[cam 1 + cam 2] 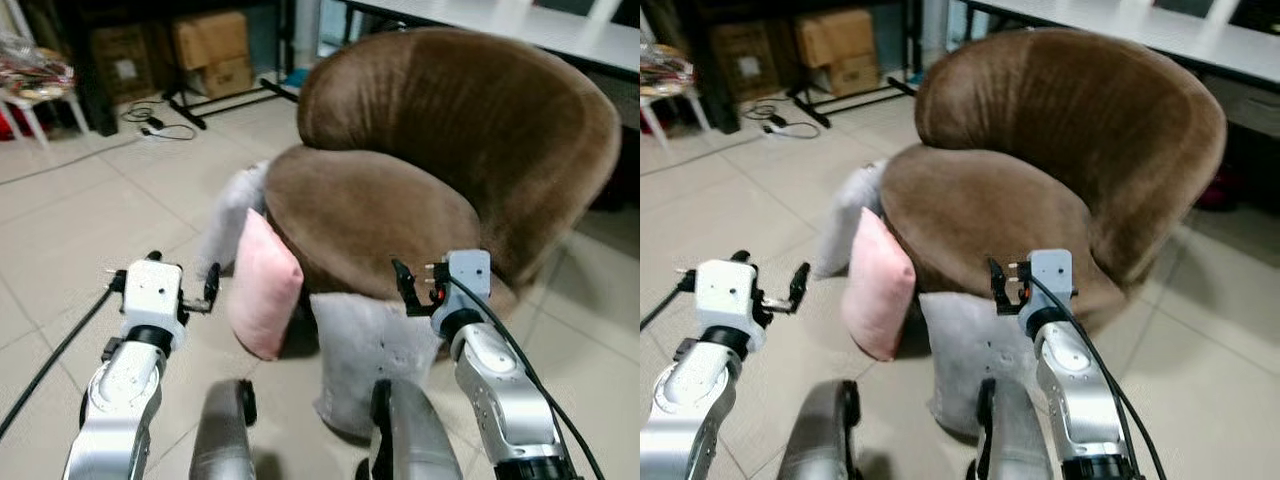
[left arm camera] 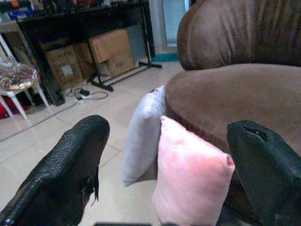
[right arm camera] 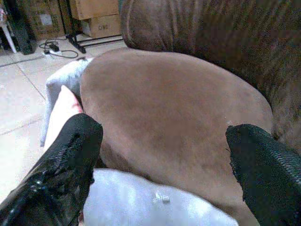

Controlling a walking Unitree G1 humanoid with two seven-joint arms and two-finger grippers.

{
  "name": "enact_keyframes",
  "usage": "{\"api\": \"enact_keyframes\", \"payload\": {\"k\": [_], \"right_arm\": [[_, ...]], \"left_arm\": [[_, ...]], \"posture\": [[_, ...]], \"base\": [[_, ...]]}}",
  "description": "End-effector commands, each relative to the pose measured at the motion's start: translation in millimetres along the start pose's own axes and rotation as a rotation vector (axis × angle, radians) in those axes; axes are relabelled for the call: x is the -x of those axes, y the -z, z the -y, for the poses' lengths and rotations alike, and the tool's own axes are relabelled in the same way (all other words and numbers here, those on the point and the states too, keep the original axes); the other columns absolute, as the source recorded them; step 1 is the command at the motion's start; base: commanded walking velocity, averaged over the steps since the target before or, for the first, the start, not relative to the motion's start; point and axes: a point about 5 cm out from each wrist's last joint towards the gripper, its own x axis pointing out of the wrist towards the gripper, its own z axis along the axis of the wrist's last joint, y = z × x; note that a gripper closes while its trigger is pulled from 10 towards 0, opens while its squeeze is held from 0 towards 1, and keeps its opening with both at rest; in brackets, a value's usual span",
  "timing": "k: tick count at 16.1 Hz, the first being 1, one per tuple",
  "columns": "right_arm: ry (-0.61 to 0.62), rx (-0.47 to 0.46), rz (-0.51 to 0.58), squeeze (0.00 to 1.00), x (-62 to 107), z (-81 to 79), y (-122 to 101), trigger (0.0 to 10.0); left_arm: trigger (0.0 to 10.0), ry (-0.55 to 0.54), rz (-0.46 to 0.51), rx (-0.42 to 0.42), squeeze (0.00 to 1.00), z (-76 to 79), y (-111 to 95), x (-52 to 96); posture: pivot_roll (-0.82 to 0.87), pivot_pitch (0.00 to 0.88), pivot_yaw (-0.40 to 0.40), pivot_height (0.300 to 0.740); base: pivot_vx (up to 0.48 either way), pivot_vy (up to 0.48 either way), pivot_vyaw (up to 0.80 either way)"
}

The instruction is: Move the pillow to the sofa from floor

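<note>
A pink pillow (image 1: 262, 297) stands on edge on the tiled floor and leans against the front of the brown round sofa (image 1: 400, 200). A grey pillow (image 1: 365, 355) leans on the sofa to its right, and another grey pillow (image 1: 228, 222) behind it on the left. My left gripper (image 1: 197, 292) is open, held just left of the pink pillow (image 2: 190, 176), which shows ahead between the black fingers (image 2: 70, 169). My right gripper (image 1: 408, 287) is open above the front grey pillow (image 3: 155, 202), facing the sofa seat (image 3: 164, 108).
Cardboard boxes (image 1: 212, 50) and a black rack stand at the back left, with cables (image 1: 160, 125) on the floor before them. A white stool (image 1: 35, 85) sits far left. A pale desk (image 1: 540, 25) runs behind the sofa. Open tiled floor (image 1: 70, 210) lies to the left.
</note>
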Motion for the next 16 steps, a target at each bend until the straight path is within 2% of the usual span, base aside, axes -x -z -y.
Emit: {"api": "enact_keyframes", "payload": {"k": [1, 3, 6, 7, 14, 16], "right_arm": [[0.000, 0.004, 0.004, 0.00, -3.0, 1.1, -3.6, 10.0], [0.008, 0.020, 0.001, 0.00, -4.3, 2.6, -4.2, 10.0], [-0.010, 0.025, 0.007, 0.00, -6.7, 1.3, -6.0, 10.0], [-0.040, 0.063, 0.008, 0.00, -7.9, -1.7, -7.0, 10.0], [-0.042, 0.070, 0.007, 0.00, -8.6, -3.1, -6.8, 10.0], [-0.037, 0.061, -0.012, 0.00, -9.7, 1.2, -3.7, 10.0]], "left_arm": [[10.0, -0.024, -0.012, -0.024, 0.00, -2.3, 2.2, 2.1], [10.0, -0.037, -0.013, -0.010, 0.00, -2.3, 3.5, 2.8], [10.0, -0.043, -0.013, 0.002, 0.00, -4.4, 3.5, 4.0], [10.0, -0.039, -0.010, 0.010, 0.00, -5.2, 3.7, 4.4], [10.0, -0.035, -0.008, 0.011, 0.00, -6.2, 3.2, 4.7], [10.0, -0.027, 0.003, 0.023, 0.00, -3.9, 2.3, 3.9]], "posture": [[0.03, 0.000, -0.048, 0.507], [0.03, 0.000, -0.055, 0.492], [0.04, 0.000, -0.061, 0.492], [0.04, 0.000, -0.061, 0.492], [0.04, 0.000, -0.062, 0.492], [0.04, 0.000, -0.060, 0.492]], "base": [[0.000, 0.000, 0.00], [0.000, 0.000, 0.00], [0.000, 0.000, 0.00], [0.000, 0.000, 0.00], [0.334, 0.000, 0.80], [0.171, 0.000, 0.00]]}}
